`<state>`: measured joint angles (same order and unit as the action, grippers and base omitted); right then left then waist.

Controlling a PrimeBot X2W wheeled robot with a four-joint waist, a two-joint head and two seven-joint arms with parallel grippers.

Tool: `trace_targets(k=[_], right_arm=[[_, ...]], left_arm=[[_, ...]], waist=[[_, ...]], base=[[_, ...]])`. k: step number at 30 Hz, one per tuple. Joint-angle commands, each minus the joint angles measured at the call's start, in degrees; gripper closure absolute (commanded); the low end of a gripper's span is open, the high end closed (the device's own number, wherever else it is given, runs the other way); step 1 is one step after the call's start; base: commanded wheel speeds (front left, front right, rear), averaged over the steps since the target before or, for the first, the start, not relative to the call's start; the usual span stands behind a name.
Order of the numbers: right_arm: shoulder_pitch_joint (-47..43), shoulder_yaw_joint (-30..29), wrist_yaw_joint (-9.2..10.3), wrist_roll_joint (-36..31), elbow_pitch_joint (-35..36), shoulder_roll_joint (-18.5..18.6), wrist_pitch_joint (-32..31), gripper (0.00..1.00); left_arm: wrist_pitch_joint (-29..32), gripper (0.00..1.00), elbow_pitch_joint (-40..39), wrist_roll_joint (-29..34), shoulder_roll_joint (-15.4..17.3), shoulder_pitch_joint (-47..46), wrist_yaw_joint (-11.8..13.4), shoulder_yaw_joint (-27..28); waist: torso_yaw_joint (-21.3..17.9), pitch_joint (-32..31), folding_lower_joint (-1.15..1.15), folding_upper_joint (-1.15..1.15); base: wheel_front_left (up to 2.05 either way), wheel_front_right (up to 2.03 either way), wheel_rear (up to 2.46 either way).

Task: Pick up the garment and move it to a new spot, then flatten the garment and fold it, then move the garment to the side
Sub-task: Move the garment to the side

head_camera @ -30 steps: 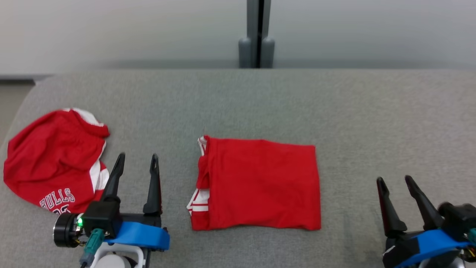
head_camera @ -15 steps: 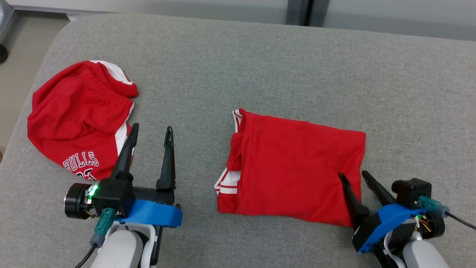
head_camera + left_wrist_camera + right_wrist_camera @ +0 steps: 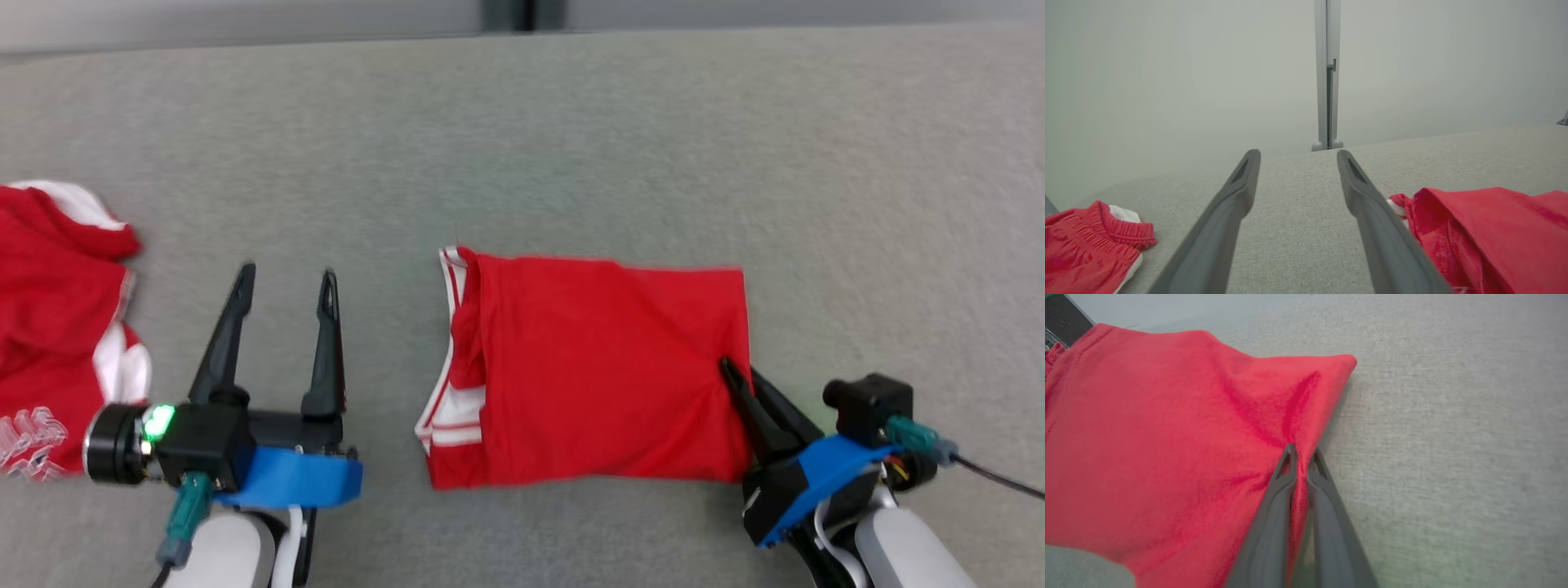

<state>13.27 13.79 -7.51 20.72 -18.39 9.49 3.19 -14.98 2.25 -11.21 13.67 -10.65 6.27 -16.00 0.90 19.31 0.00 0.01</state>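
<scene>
At lower left of the head view, the left gripper (image 3: 286, 273) is hovering over the grey cushioned surface (image 3: 571, 139), fingers spread wide, touching nothing; at lower right, the right gripper (image 3: 737, 369) is pinching the right edge of the folded red garment (image 3: 596, 367), fingers together on a raised ridge of cloth; the garment is lying as a flat rectangle at centre frame, white-striped trim showing along its left side; red shorts (image 3: 57, 327) are running off the left edge, their white lettering blurring beyond reading.
</scene>
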Motion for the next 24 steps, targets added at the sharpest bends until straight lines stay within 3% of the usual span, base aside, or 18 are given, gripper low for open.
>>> trace_targets(k=[1, 6, 11, 17, 24], right_arm=[[1.24, 0.21, 0.02, 0.89, 0.05, 0.83, 0.76, 1.00], [3.90, 0.68, 0.02, 2.01, -1.49, 2.40, 1.93, 1.00], [9.95, -0.82, 0.02, 2.96, -5.18, 4.97, 2.38, 1.00], [20.45, -4.69, 0.02, 4.74, -11.95, 8.46, 3.34, 1.00], [31.49, -12.12, 0.01, 3.03, -20.95, 15.32, 5.80, 1.00]], left_arm=[[-0.27, 0.00, -0.69, 0.33, 0.25, -0.04, -0.05, -0.28], [-0.23, 0.00, -2.08, 0.94, 0.56, -0.88, -0.45, -0.97], [0.36, 0.00, -3.47, 1.21, 0.62, -2.26, -0.54, -1.53], [1.10, 0.00, -5.37, 2.07, 0.45, -6.22, -1.23, -2.87], [1.25, 0.00, -6.46, 3.55, -0.24, -11.39, -2.80, -5.44]], waist=[[-3.19, -0.82, 0.00, -0.01], [-8.01, -0.01, 0.00, -0.01], [-10.36, 1.48, 0.00, -0.01], [-9.37, 6.86, 0.00, -0.01], [-6.21, 13.71, 0.00, -0.01]], base=[[0.00, 0.00, 0.00], [0.00, 0.00, 0.00], [0.00, 0.00, 0.00], [0.00, 0.00, 0.00], [0.00, 0.00, 0.00]])
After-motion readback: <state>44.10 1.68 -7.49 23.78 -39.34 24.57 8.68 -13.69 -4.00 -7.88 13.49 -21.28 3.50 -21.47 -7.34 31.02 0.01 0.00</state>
